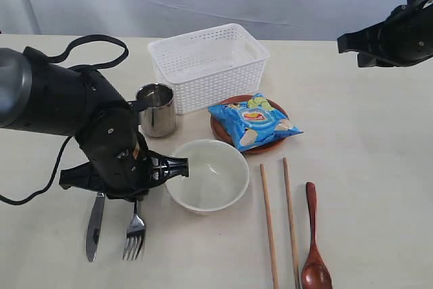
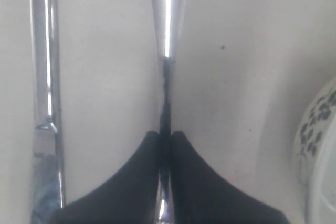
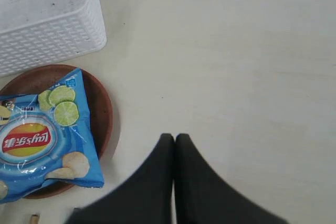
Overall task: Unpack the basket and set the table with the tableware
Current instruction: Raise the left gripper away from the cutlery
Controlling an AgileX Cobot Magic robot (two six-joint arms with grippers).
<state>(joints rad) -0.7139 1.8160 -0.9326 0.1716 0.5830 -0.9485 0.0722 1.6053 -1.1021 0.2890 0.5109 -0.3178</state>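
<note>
My left gripper (image 2: 166, 135) is shut on the thin handle of the steel fork (image 2: 167, 14), low over the table (image 1: 365, 153). The fork (image 1: 135, 231) lies just left of the cream bowl (image 1: 208, 175), with the steel knife (image 1: 95, 225) parallel on its other side. In the exterior view the left arm hides its own fingertips. The steel cup (image 1: 157, 109) stands by the white basket (image 1: 210, 65). Both chopsticks (image 1: 268, 221) and the dark wooden spoon (image 1: 314, 248) lie right of the bowl. My right gripper (image 3: 175, 137) is shut on nothing, held high at the far right.
A blue chips bag (image 1: 256, 121) lies on the reddish-brown plate (image 1: 220, 126) in front of the basket. The knife (image 2: 44, 77) runs close alongside the fork. The bowl's rim (image 2: 320, 145) is near the left gripper's other side.
</note>
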